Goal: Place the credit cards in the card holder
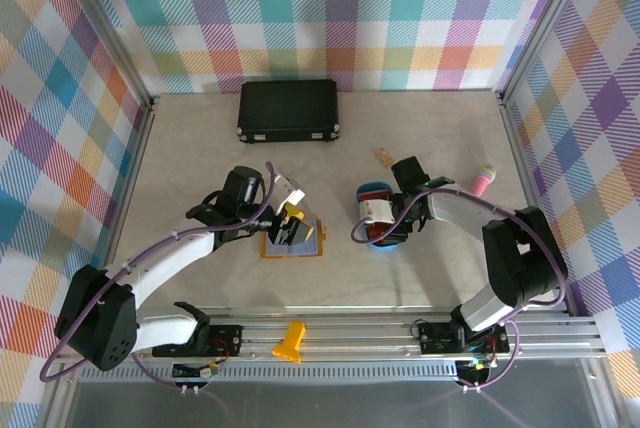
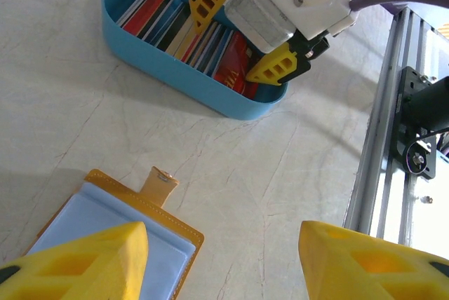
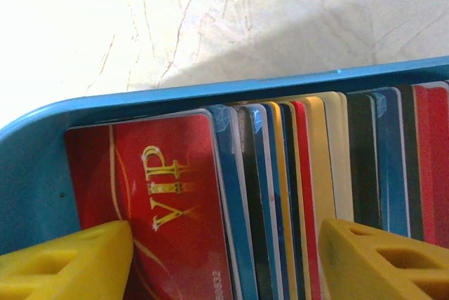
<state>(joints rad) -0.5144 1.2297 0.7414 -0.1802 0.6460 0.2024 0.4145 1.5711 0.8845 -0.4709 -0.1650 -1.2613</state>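
The credit cards (image 3: 280,174) stand on edge in a row inside a blue oval tray (image 3: 42,167), with a red VIP card (image 3: 161,195) at the near end. My right gripper (image 3: 224,244) is open low over the tray, its yellow fingers straddling several cards. From the left wrist view the same cards (image 2: 184,30) sit under the right gripper (image 2: 245,30). The card holder (image 2: 105,223), a mustard wallet lying open with its blue pocket up and snap tab (image 2: 160,181) out, lies under my left gripper (image 2: 221,251), which is open and holds nothing.
A black case (image 1: 288,110) lies at the back centre. A pink object (image 1: 484,180) lies right of the tray and a small tan item (image 1: 383,156) behind it. The metal rail (image 1: 350,333) runs along the near edge, with a yellow piece (image 1: 289,341) on it.
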